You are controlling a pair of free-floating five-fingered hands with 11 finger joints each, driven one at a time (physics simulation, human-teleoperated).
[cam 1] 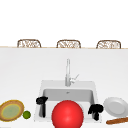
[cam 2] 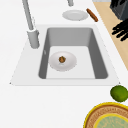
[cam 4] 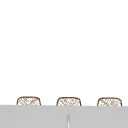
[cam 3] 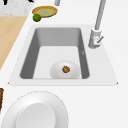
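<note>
My left hand hangs in front of the counter's front edge, fingers relaxed and pointing down, holding nothing. In front of the same edge hangs my right hand, also relaxed and empty, just left of a white plate. A large red ball between them blocks part of the front view. Down in the basin lies a white bowl with a small brown piece in it. In the left side view a hand with spread straight fingers floats off the counter's front edge, and a second hand floats farther back.
The tall faucet stands behind the basin. Left of the sink are a yellow-rimmed woven bowl and a lime. A brown stick lies by the plate on the right. Three wicker chair backs line the counter's far side.
</note>
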